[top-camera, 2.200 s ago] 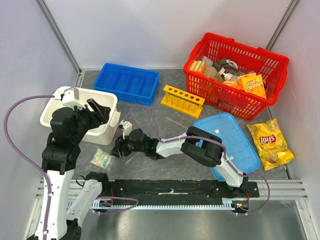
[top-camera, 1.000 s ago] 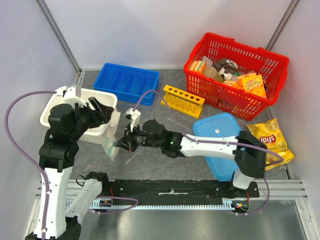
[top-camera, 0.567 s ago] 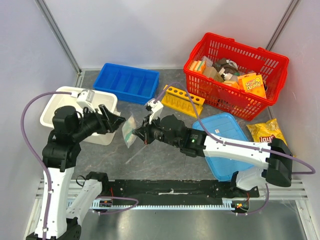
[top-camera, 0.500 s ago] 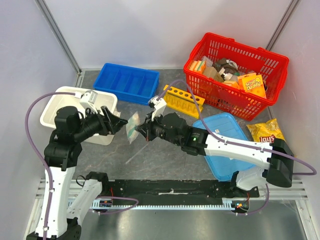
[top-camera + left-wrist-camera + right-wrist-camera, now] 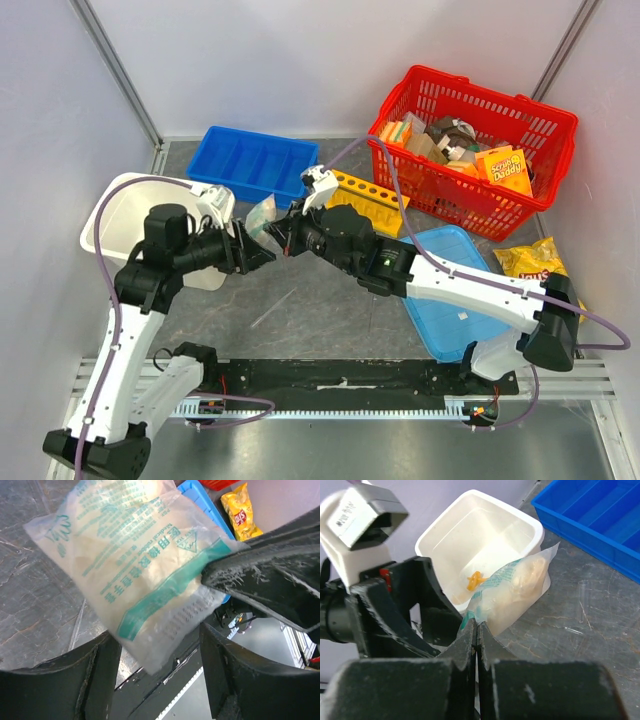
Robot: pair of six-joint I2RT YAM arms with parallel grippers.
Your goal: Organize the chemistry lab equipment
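One bag (image 5: pixel 135 565) is hanging pinched tight in my right claw (image 5: pixel 476 625), my left claw (image 5: pixel 155 640) gaping wide beside it; the tub (image 5: pixel 500 530) is holding a small yellow-orange plastic piece.

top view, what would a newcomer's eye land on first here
In the middle, the right gripper is shut on a clear bag held up in the air. The left gripper is open, its fingers either side of the bag's lower edge. After that, the red basket at the back right, piled full.

Clear green-printed bag (image 5: pixel 135 570) of pale contents aloft in right tool (image 5: pixel 476 625); yellow rack (image 5: pixel 372 190) beyond
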